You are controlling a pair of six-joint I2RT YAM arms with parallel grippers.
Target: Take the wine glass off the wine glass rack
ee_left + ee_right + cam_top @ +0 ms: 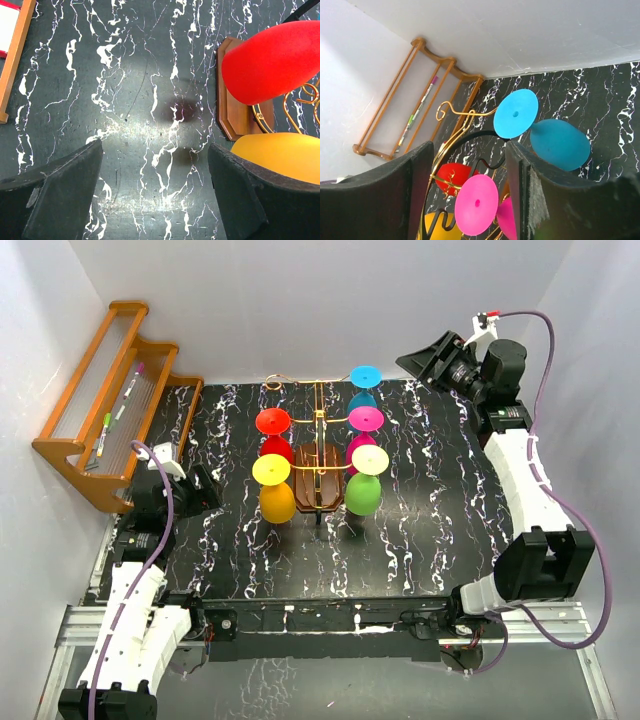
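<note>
The wine glass rack (318, 465) stands mid-table, a dark brown base (235, 105) with gold wire arms. Several coloured wine glasses hang upside down on it: red (275, 435) and yellow (275, 490) on the left, blue (364, 390), pink (364, 432) and green (364, 485) on the right. My left gripper (205, 490) is open and empty, low over the table left of the red (270, 62) and yellow (280, 155) bowls. My right gripper (420, 360) is open and empty, raised to the right of the rack, about level with its back end, facing the blue glass (516, 113) and the pink glass (476, 204).
An orange-brown stepped wooden shelf (110, 400) with pens stands at the far left against the wall; it also shows in the right wrist view (420, 95). White walls enclose the black marbled table (450, 500) on three sides.
</note>
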